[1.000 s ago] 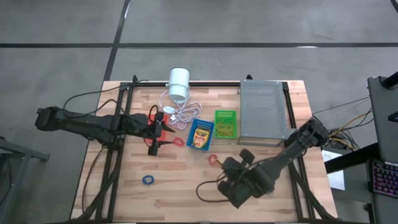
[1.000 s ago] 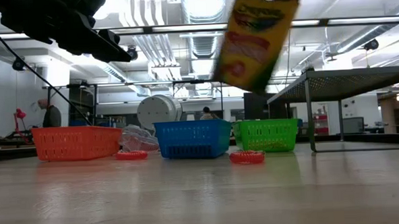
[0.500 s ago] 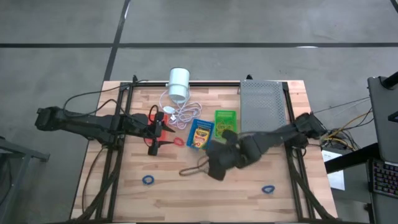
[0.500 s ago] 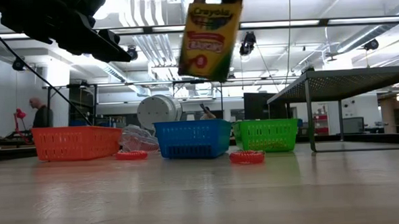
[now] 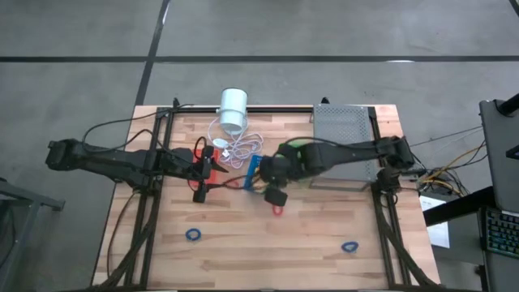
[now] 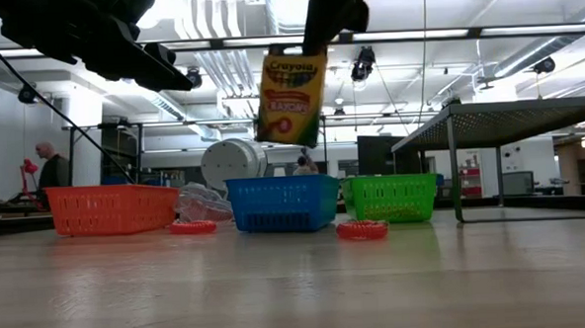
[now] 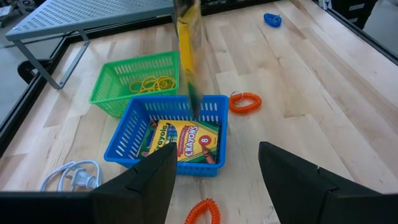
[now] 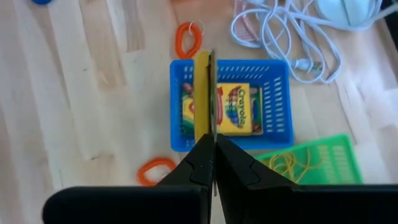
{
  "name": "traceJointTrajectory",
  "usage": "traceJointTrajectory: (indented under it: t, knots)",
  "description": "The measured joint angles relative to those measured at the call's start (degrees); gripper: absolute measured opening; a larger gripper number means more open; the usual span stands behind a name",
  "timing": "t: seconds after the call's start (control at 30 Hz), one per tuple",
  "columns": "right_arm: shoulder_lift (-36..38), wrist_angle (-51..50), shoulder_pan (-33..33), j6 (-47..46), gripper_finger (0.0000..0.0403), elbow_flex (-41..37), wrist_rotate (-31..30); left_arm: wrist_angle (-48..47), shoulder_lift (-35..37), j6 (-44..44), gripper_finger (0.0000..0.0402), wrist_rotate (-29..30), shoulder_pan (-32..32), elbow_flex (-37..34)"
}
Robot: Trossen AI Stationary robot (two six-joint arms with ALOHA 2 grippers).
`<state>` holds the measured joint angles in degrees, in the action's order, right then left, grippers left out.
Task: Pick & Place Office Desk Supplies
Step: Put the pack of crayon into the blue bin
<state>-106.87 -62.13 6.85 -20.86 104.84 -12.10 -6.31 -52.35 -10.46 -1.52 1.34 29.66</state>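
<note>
My right gripper (image 6: 325, 39) hangs over the blue basket (image 6: 282, 204), shut on a yellow-green crayon box (image 6: 292, 97). The right wrist view shows that box edge-on (image 8: 203, 93) above the basket (image 8: 273, 102). Another crayon box (image 7: 180, 140) lies flat inside the basket. The green basket (image 7: 134, 81) with tan bands stands beside the blue one, the red-orange basket (image 6: 111, 208) toward the table's left. My left gripper (image 5: 211, 180) waits open, left of the blue basket. My right gripper pinches the crayon box by its top end (image 6: 306, 57) between the two fingers (image 8: 199, 163), coming from above and pointing down. The box hangs below the fingers, nearly upright with a slight tilt, lifted clear above the blue basket.
Red coiled bands (image 7: 244, 101) (image 7: 202, 213) lie by the blue basket. Blue bands (image 5: 193, 235) (image 5: 349, 246) lie near the table's near edge. The grey perforated tray (image 5: 340, 134) stands at the far right. The white cylinder (image 5: 233, 109) and its cord (image 5: 231, 146) lie far centre.
My right gripper has carried the crayon box from the table's near right part toward the far edge and left, ending over the blue basket. The box, tilted before, now hangs nearly upright. The left arm has kept still.
</note>
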Motion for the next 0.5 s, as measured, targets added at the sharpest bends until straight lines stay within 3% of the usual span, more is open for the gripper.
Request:
traceJointTrajectory:
  t: [0.5]
  knots:
    - [-0.02, 4.37, -7.39, 7.29, 0.0008, -1.62, 6.59, 0.0, 0.0, 0.0, 0.023, -0.01, 0.02, 0.0]
